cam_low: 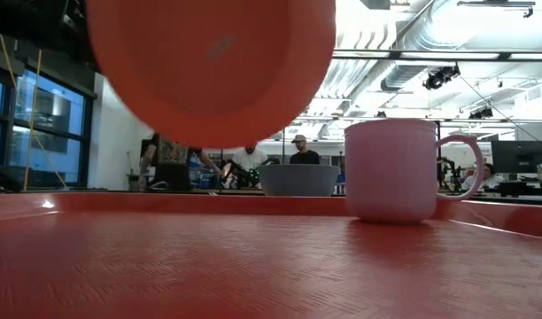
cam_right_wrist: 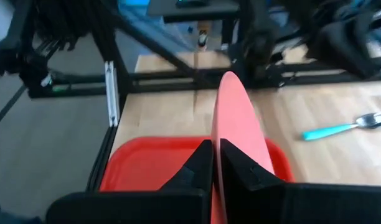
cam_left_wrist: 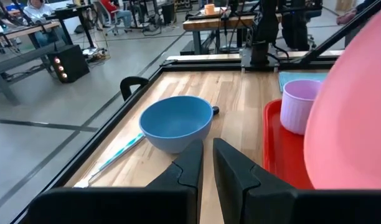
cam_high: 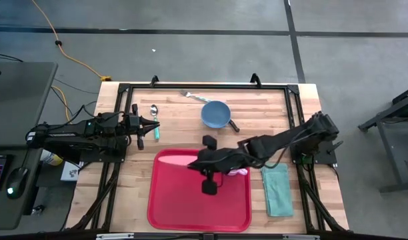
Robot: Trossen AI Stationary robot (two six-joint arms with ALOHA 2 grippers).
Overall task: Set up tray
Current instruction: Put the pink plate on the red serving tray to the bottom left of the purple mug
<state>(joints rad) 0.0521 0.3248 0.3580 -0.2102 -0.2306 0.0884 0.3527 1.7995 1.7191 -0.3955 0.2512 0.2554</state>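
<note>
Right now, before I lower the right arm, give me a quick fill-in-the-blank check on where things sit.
1. The right gripper is shut on the rim of the round salmon-pink ____, held above the large flat red plastic tray.
2. The pale pink ceramic mug stands upright on the ____.
3. The spoon with the teal handle lies on the wooden table in front of the ____ gripper.
4. The round blue bowl sits on the table, ____ the tray.

Missing words: plate; tray; left; outside

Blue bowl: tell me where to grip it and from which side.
Pinch the rim of the blue bowl from above, one finger inside, one outside. It sits upright and open on the table, its wall thin; the left gripper is nearest, probably.
</note>
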